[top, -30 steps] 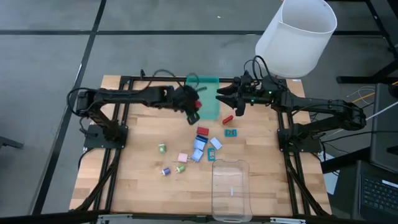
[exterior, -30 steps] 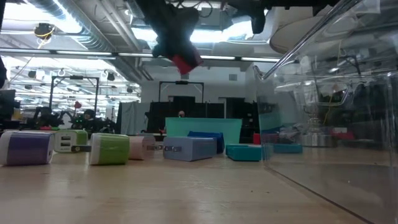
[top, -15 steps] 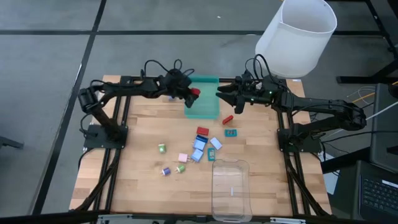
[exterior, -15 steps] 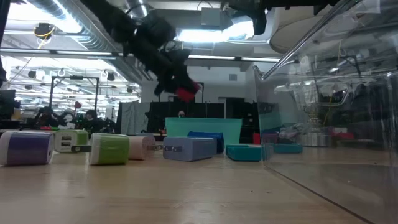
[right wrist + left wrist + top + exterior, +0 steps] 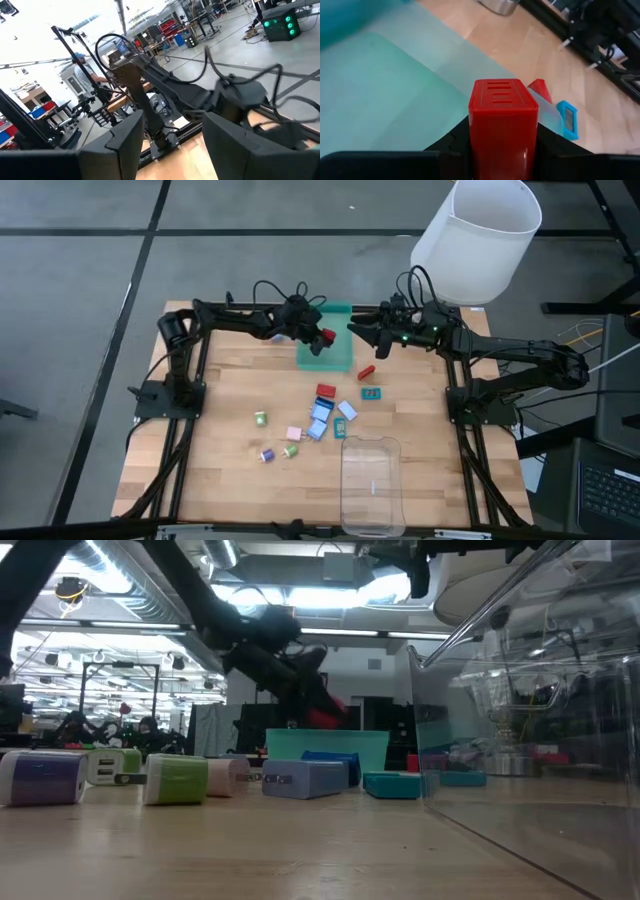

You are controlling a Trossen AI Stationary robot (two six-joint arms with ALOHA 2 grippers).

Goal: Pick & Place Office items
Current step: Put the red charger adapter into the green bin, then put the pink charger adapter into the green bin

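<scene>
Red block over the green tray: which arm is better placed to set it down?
Left. The left hand is shut on the red block directly above the green tray. The right hand hovers open at the tray's far right corner, holding nothing.

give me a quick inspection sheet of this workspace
surface: wooden table, bare in front.
job's things: small colourful office items scattered mid-table; red chunky block held over green rectangular tray.
clutter: clear plastic tray at front edge; white bucket beyond the right arm.
grippers: left pincer shut on red block; right pincer open, raised beside the tray.
cables: black loops on both arms.
surroundings: workshop, a person in the distance.
</scene>
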